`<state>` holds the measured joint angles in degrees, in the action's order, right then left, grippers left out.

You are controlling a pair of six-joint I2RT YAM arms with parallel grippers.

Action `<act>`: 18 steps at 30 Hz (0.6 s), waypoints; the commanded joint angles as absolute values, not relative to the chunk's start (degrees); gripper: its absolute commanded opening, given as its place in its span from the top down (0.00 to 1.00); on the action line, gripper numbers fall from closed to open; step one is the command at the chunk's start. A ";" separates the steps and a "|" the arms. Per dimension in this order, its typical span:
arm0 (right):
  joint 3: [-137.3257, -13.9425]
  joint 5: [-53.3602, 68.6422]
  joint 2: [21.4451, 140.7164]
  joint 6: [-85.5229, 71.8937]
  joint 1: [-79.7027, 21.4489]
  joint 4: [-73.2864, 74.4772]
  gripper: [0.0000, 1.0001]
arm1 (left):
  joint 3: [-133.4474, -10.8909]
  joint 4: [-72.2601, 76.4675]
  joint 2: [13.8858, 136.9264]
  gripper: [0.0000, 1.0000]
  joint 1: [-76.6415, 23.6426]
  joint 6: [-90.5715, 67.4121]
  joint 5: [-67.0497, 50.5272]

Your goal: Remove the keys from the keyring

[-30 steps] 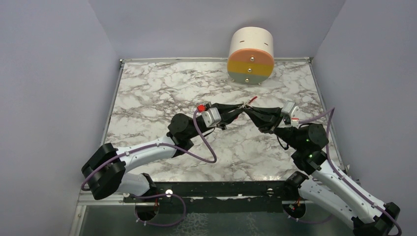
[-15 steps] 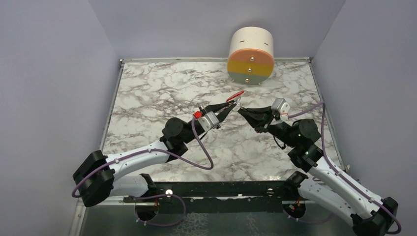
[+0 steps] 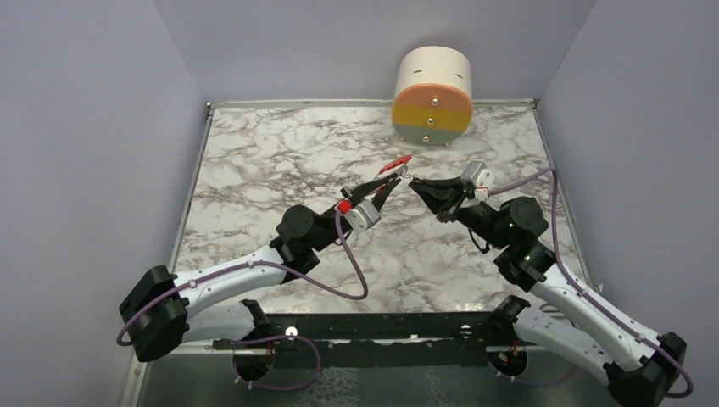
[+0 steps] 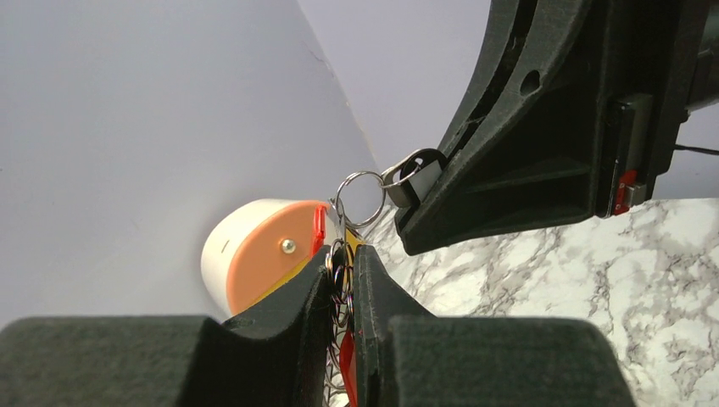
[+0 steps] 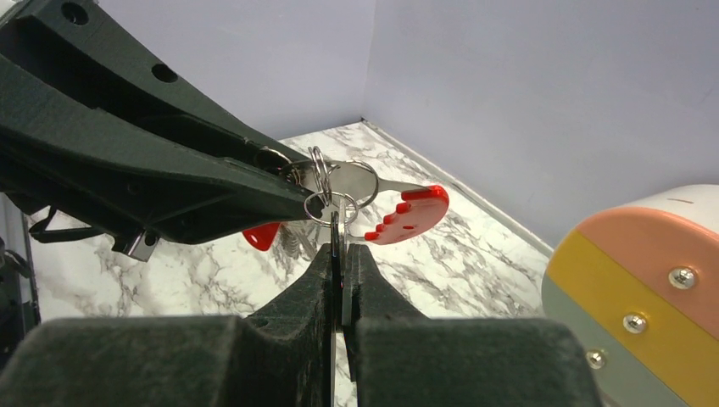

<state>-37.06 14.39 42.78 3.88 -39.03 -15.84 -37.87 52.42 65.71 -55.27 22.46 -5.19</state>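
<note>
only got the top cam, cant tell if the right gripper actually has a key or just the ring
Observer: The right wrist view shows the right gripper shut on a flat metal key that hangs from the keyring.
Operator: and the left one, what's it holding
Observer: The left wrist view shows the left gripper shut on the keyring's bunched links, with its thin ring standing above the tips.
Operator: key off the ring yet
Observer: It appears not. In the right wrist view a ring threads the key's head, and the red clip juts out beside it.
</note>
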 commanded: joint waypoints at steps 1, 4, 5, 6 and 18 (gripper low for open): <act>-40.18 11.69 44.04 4.88 -39.07 -14.69 0.98 | -37.53 54.26 63.94 1.00 -55.17 25.19 -0.51; -41.09 11.56 44.77 5.25 -39.10 -14.12 0.98 | -37.45 53.83 63.90 1.00 -55.44 25.72 -0.81; -41.32 11.48 44.96 5.40 -39.11 -13.99 0.98 | -37.44 53.71 63.83 1.00 -55.52 25.93 -0.78; -41.35 11.37 45.05 5.48 -39.03 -14.05 0.98 | -37.44 53.49 63.77 1.00 -55.61 26.14 -0.86; -47.18 8.17 49.55 7.28 -39.11 -7.28 0.98 | -39.10 46.22 63.11 1.00 -56.98 31.36 -0.64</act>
